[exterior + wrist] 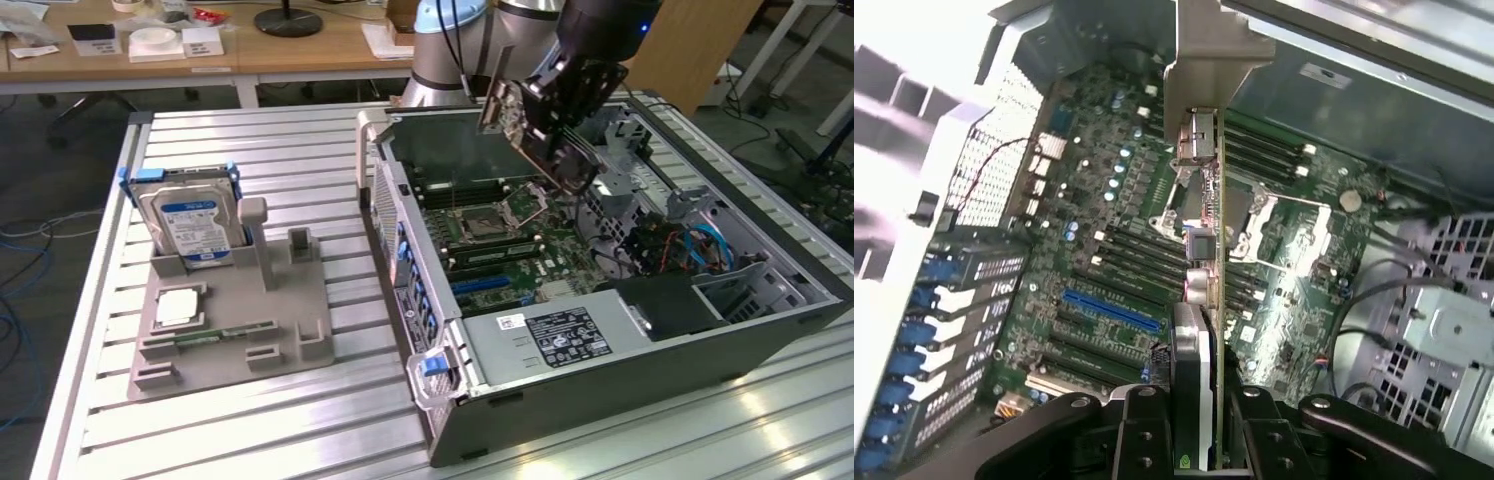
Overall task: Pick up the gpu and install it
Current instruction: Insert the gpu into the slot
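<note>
The gpu [567, 165], a thin dark card with a metal bracket on one end, hangs tilted over the open computer case [400, 215], above the motherboard [514, 245]. My gripper [558, 118] is shut on it from above. In the wrist view the gpu [1206, 250] is seen edge-on, its bracket [1204, 60] at the far end, and my gripper [1199, 435] clamps it between two black fingers [1144, 430]. The card floats clear of the motherboard [1094, 250] and touches no slot. A blue slot [1112, 312] lies beside the card's line, near the side with the blue latches.
A grey holder [300, 330] on the slatted table carries a silver hard drive [194, 225], a processor [178, 308] and a slim green RAM stick [220, 335]. Inside the case sit the power supply [561, 335], cables [687, 245] and a metal drive cage [1444, 330].
</note>
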Controlling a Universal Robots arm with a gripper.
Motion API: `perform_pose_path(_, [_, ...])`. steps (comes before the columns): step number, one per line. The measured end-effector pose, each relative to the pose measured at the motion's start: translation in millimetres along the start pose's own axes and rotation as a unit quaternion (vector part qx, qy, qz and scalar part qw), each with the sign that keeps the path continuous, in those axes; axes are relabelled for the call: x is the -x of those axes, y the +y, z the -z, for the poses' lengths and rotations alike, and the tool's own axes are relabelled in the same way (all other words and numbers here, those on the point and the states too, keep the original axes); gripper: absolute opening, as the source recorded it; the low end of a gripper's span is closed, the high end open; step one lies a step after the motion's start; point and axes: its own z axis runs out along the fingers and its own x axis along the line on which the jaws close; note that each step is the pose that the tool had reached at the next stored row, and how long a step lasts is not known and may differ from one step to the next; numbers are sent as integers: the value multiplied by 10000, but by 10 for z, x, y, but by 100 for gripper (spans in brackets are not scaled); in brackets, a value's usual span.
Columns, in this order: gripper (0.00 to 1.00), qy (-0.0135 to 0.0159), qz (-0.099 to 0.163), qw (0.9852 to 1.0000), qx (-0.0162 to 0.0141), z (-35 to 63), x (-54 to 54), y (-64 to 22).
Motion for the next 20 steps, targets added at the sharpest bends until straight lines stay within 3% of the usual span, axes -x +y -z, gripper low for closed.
perform_pose_path(5, [28,29,428,9991,1,-1,0,0])
perform_pose_path(10, [28,55,830,9965,2,-3,0,0])
perform_pose_path(14, [28,75,1125,9936,3,-4,0,0])
perform_pose_path(20, [28,105,1583,9873,4,-7,0,-1])
